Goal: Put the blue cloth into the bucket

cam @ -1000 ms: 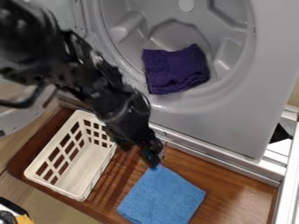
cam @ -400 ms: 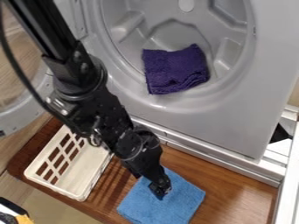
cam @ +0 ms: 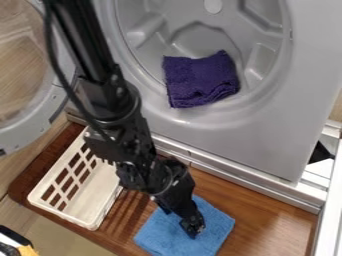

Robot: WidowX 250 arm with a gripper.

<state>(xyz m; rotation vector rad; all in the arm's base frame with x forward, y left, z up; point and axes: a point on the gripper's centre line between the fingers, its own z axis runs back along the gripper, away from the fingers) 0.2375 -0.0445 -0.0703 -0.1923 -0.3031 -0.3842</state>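
The black gripper hangs over the middle of the blue cloth, its tip at or just above the fabric; whether it touches cannot be told. The cloth lies flat, roughly square, on the brown wooden surface at the bottom of the view. Left of it stands a white slotted basket, the bucket, with the arm passing over its upper right part.
Behind the wooden board stands a grey washing machine with a purple cloth in its drum opening. Its round door is swung out at the upper left. A white frame runs along the right edge.
From the cloth's top corner, the gripper has moved down and slightly right over its middle. The arm has swung right and down, uncovering more of the machine door. The cloth has not moved.
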